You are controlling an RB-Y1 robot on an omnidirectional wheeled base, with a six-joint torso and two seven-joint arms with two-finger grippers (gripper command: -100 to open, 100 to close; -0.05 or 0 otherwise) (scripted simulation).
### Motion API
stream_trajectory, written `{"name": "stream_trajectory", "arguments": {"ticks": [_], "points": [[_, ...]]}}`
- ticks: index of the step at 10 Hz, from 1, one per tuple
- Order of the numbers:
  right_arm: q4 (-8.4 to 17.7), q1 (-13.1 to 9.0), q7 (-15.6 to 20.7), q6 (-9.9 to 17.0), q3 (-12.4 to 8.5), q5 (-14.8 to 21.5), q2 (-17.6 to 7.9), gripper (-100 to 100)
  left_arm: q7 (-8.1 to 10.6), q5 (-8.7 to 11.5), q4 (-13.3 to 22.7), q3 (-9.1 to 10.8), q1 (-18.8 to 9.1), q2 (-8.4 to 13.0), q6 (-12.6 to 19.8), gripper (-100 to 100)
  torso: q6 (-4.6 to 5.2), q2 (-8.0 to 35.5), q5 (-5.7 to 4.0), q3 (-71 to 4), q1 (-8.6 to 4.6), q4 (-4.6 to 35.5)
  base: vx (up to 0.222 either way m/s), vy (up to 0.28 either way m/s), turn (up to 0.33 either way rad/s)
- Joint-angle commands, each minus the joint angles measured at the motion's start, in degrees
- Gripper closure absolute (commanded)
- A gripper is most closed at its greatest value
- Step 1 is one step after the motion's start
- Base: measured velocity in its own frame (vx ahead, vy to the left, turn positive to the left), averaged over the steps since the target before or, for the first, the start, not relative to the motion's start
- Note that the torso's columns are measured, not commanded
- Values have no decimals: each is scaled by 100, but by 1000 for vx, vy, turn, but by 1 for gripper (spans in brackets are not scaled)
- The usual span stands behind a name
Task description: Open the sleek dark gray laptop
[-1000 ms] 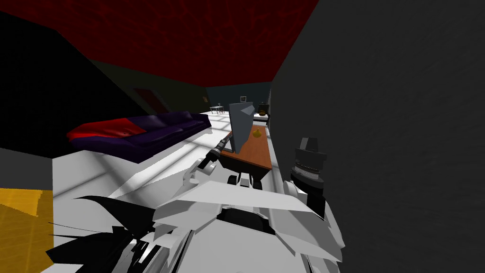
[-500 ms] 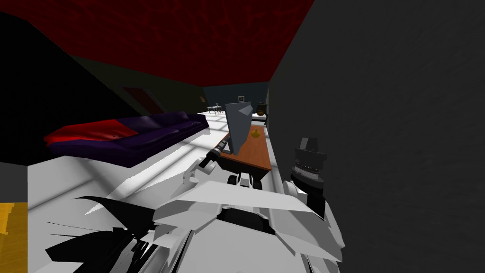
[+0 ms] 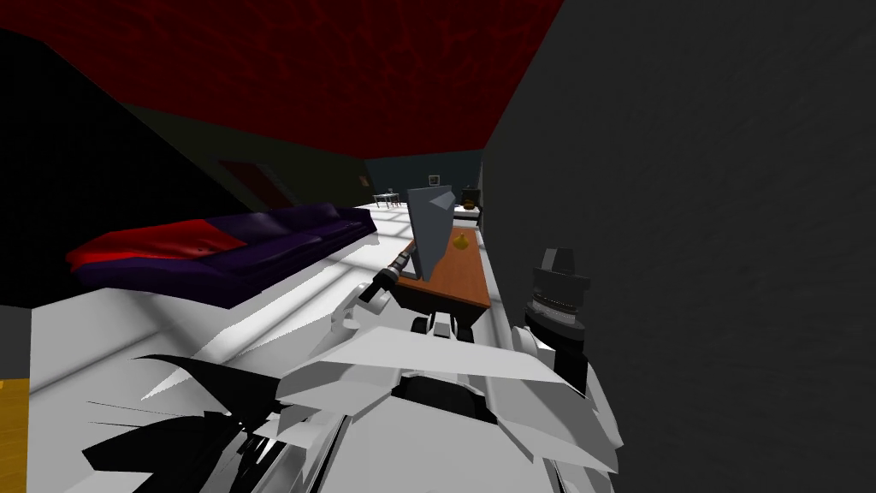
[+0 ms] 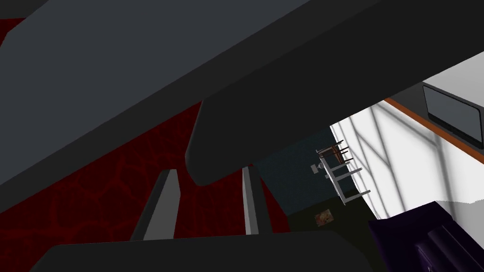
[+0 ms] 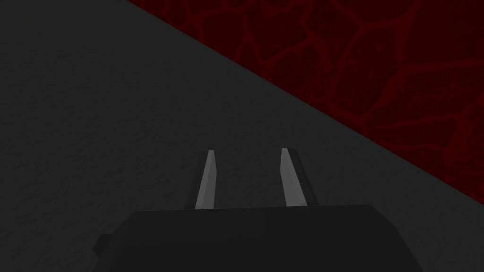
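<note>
Big dark grey wall running down my right side, a deep red veined ceiling overhead, and a white floor striped with light opening out to the left. Across that floor sits a long purple sofa, a red cover draped over its near end.

Straight ahead, tight along the wall, there's the narrow table with its brown wood top. On its near end stands the laptop: dark grey, one leaf up, a broad panel close to upright above the tabletop. The left arm stretches forward to the panel's near lower edge.

Down at the hand now: the left gripper looks up along the laptop. Two flat grey slabs cross overhead, one paler, one darker, and which of them is the lid I can't tell. The darker slab's rounded corner sits right between the fingers. They're spread, not pinching. One blade lies against the corner's side, and the other shows a thin sliver of red ceiling between itself and the slab.

Over on the other side, the right arm is raised beside the wall, off the table's right edge. The right gripper has its blades parted with nothing between them.

Smallest of all, a little yellow pear-shaped object sits on the tabletop just beyond the laptop.
</note>
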Motion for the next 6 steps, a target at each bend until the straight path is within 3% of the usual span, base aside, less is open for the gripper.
{"name": "stream_trajectory", "arguments": {"ticks": [1,3,5,6], "points": [[0,0,0,0,-1,0,-1,0,327,306,215,-26,-2,-281,-139,100,-11,-11,12,-7,37,-5,7,207,-13],[1,0,0,0,-1,0,-1,0,487,461,310,-38,-20,-429,-214,100,-37,-27,29,-14,68,-27,7,169,-1],[0,1,0,0,-1,0,-1,0,725,694,453,-57,-46,-651,-325,100,-13,-32,14,-17,7,-34,29,120,51],[0,1,0,0,-1,0,-1,0,632,617,363,-12,-86,-557,-358,100,10,-37,7,-19,-13,-33,14,76,19]]}}
